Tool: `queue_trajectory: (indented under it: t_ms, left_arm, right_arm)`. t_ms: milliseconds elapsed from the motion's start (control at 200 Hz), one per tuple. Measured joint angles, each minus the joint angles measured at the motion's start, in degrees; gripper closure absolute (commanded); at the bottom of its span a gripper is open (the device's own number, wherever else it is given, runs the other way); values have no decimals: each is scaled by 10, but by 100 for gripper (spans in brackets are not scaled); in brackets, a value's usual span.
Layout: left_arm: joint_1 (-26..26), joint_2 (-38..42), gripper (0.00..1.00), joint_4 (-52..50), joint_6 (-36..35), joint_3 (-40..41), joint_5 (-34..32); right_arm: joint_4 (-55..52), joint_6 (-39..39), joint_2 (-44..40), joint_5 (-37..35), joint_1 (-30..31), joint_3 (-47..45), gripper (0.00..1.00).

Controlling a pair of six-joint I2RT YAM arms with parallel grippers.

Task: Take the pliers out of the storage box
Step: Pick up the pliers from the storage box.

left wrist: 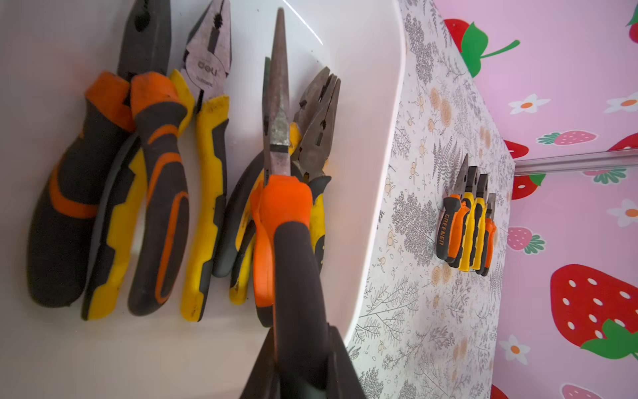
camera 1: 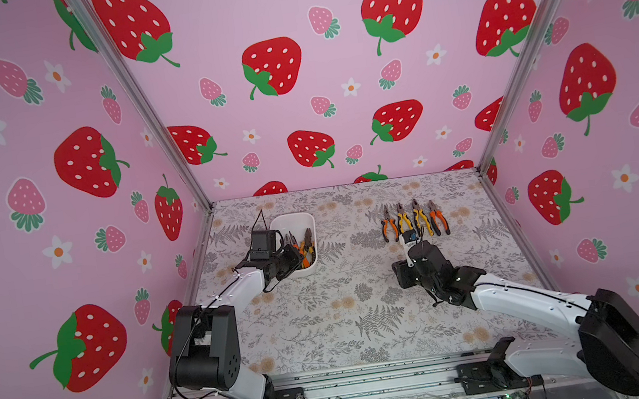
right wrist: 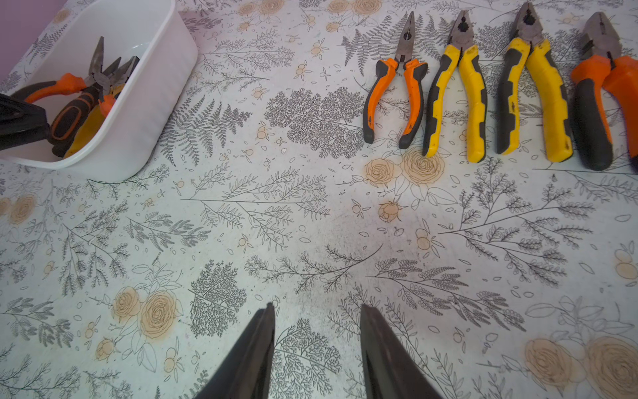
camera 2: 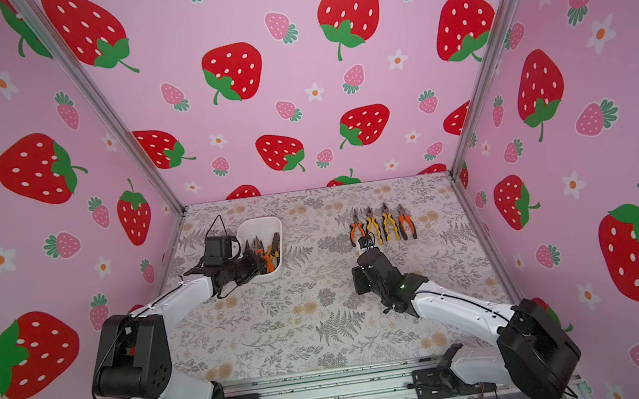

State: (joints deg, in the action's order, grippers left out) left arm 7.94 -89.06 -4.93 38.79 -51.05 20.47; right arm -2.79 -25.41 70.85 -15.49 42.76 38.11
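Observation:
The white storage box (camera 1: 290, 215) (camera 2: 257, 220) stands at the back left of the table, with several pliers (left wrist: 207, 193) lying in it. My left gripper (left wrist: 303, 340) (camera 1: 294, 256) reaches into the box. It is shut on the black handle of a long-nosed orange-and-black pair (left wrist: 279, 207), whose nose is raised above the others. That pair (right wrist: 69, 84) also shows in the right wrist view. A row of several pliers (camera 1: 415, 219) (right wrist: 462, 100) lies on the table at the back right. My right gripper (right wrist: 317, 307) (camera 1: 407, 239) hangs open and empty just in front of that row.
The table wears a floral cover (camera 1: 345, 310). Strawberry-print walls with metal corner posts (camera 1: 489, 161) close in the sides and back. Both arm bases sit on the metal rail (camera 1: 376, 386) at the front edge.

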Motion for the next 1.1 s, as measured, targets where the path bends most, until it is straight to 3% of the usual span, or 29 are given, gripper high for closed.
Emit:
queue_trajectory:
  t_ms: [85,450,635,895,1100]
  left_arm:
    - [0,-2,80,-7,-8,-3,-1]
    - [0,-95,72,-180,-96,-144,-78]
    - [0,-127,60,-225,-120,-168,-93]
    - [11,-142,60,-278,-147,-208,-121]
    - [58,-176,60,-359,-190,-291,-234]
  right_arm:
    - [0,1,0,0,0,0,55]
    - [0,1,0,0,0,0,55]
    - [0,1,0,0,0,0,55]
    - [0,1,-1,0,0,0,55]
    - [0,1,-1,0,0,0,55]
